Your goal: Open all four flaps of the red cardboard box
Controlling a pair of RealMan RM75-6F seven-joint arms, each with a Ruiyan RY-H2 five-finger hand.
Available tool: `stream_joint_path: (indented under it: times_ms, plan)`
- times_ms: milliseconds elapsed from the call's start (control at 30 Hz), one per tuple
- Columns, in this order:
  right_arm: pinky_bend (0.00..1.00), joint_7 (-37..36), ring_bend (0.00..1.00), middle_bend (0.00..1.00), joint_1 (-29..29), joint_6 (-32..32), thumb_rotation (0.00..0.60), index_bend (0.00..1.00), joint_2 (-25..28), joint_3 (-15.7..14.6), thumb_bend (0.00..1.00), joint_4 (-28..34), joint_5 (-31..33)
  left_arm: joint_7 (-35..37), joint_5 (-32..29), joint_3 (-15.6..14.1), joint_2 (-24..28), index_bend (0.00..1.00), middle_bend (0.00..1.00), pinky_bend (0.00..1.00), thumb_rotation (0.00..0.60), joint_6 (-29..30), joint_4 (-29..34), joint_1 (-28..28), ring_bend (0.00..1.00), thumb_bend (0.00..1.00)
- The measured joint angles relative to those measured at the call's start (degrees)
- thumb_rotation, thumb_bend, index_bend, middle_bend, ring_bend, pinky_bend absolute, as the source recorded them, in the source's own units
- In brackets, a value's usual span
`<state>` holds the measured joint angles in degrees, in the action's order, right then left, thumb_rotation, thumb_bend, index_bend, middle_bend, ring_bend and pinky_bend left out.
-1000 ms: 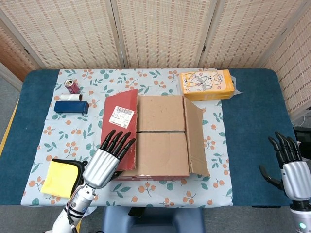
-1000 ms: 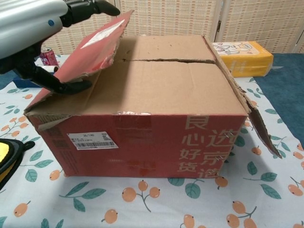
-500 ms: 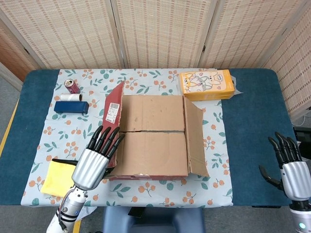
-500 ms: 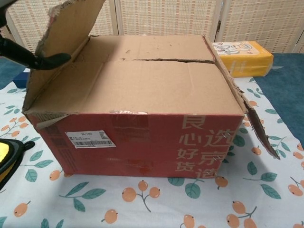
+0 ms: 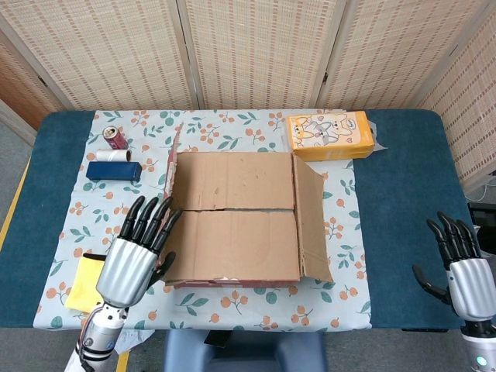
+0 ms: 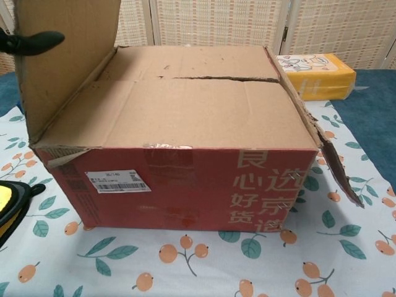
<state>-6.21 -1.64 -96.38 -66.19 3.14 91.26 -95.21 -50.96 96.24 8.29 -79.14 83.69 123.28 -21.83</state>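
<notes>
Your red cardboard box [image 5: 232,232] sits at the middle of the table, on a floral-patterned tablecloth [image 5: 325,302], its red front panel with gold Chinese characters and a white shipping label facing you in the chest view. Its left flap [image 6: 65,62] stands nearly upright, plain brown inner face turned toward the box top. Its right flap [image 5: 311,217] is folded outward and slopes down over the right side. The two long centre flaps [image 5: 236,205] lie flat and shut, meeting along a ragged seam.

Your left hand [image 5: 138,252] is just beside the box's left front corner, fingers spread and pointing away from you alongside the raised flap; a dark fingertip [image 6: 37,42] lies across the flap's outer edge in the chest view. It holds nothing. Your right hand [image 5: 461,267] hovers well apart from the box, over the table's right front corner, fingers apart and empty.

A yellow tissue box with a cartoon print [image 5: 331,134] sits just behind the right rear corner.
</notes>
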Motion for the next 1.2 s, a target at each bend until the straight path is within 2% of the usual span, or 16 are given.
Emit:
stream_joint_path:
  times_ms: [267, 567, 1200]
  plan:
    - [0.00, -0.06, 0.00, 0.00, 0.05, 0.06, 0.600, 0.00, 0.04, 0.03, 0.39, 0.06, -0.02, 0.89, 0.82, 0.91, 2.01, 0.00, 0.06, 0.01, 0.600, 3.86, 0.41, 2.57, 0.03, 0.36]
    - [0.00, 0.23, 0.00, 0.00, -0.05, 0.63, 0.600, 0.00, -0.02, 0.00, 0.38, 0.21, 0.10, 7.56, -1.12, 1.74, 6.53, 0.00, 0.06, 0.01, 0.600, 7.26, -1.46, 5.94, 0.03, 0.36]
    - [0.00, 1.16, 0.00, 0.00, -0.39, 2.13, 0.600, 0.00, -0.14, -0.13, 0.38, 0.32, 0.57, 26.40, -11.51, 1.61, 13.03, 0.00, 0.06, 0.01, 0.600, 8.78, -14.14, 11.63, 0.04, 0.40]
